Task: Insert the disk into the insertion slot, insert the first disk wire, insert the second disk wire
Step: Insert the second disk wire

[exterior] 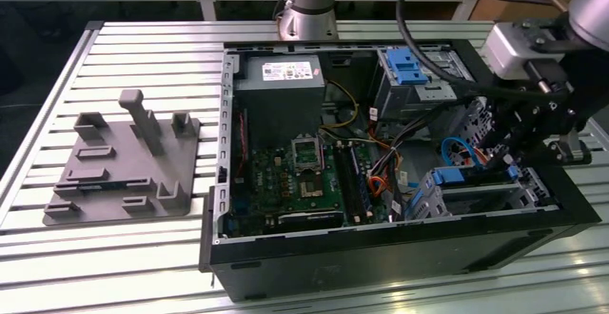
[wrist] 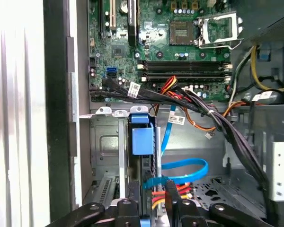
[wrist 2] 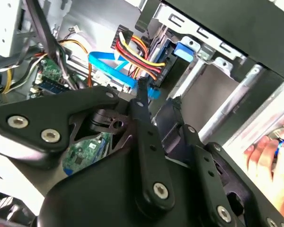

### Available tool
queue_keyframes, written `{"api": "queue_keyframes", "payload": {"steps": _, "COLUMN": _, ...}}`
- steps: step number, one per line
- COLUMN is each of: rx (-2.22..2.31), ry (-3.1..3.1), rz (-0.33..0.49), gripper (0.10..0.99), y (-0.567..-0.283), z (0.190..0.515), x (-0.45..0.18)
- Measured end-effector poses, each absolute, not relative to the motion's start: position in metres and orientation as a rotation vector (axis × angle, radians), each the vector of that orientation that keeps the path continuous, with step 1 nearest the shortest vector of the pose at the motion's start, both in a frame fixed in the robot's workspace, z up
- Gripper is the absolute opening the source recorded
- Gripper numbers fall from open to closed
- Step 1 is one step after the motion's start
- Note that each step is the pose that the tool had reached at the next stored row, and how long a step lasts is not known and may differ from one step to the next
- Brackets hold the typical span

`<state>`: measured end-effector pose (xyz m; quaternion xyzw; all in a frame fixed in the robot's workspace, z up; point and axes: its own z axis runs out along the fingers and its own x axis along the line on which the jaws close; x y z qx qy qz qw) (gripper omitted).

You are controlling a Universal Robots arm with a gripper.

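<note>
- The open black desktop computer case lay on its side on the slatted pale metal tabletop, and serves as the landmark here.
- Beside the case, toward the exterior view's left, a grey plastic fixture plate with upright pegs sat on the tabletop, well apart from the work.
- Inside the case, the green motherboard filled the middle, with a grey boxy power supply at the far end.
- The taller metal cage with a blue latch stood in the case's far corner, toward the exterior view's right.
- The low silver sheet-metal drive cage sat in the case's near corner on that same side.
- The flat black hard drive in its bright blue plastic carrier was seated in that cage, its blue end tab facing the case interior.
- The robot's black hand hung low over the cage, at the drive's cabled end.
- Its fingers stood a little apart on either side of the blue connector area; I cannot tell whether they gripped anything.
- A flat blue data cable looped just beside the drive, and a bundle of red, yellow and black power wires ran to the same end.
- A person's hand appeared at the case's outer edge in the second wrist view.
</note>
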<state>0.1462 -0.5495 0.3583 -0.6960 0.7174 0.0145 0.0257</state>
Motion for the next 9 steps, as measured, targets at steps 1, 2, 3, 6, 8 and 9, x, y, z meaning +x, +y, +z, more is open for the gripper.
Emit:
{"api": "queue_keyframes", "payload": {"steps": 1, "rx": -2.151, "ry": 2.218, "rz": 0.045, "gripper": 0.353, "y": -0.549, "z": 0.363, "x": 0.146}}
{"api": "queue_keyframes", "payload": {"steps": 2, "rx": -2.151, "ry": 2.218, "rz": 0.045, "gripper": 0.353, "y": -0.549, "z": 0.367, "x": 0.146}}
{"api": "queue_keyframes", "payload": {"steps": 3, "rx": -2.151, "ry": 2.218, "rz": 0.045, "gripper": 0.353, "y": -0.549, "z": 0.372, "x": 0.146}}
{"api": "queue_keyframes", "payload": {"steps": 6, "rx": -2.152, "ry": 2.218, "rz": 0.044, "gripper": 0.278, "y": -0.546, "z": 0.386, "x": 0.146}}
{"api": "queue_keyframes", "payload": {"steps": 8, "rx": -2.152, "ry": 2.219, "rz": 0.042, "gripper": 0.157, "y": -0.543, "z": 0.395, "x": 0.146}}
{"api": "queue_keyframes", "payload": {"steps": 9, "rx": -2.153, "ry": 2.220, "rz": 0.041, "gripper": 0.157, "y": -0.541, "z": 0.399, "x": 0.146}}
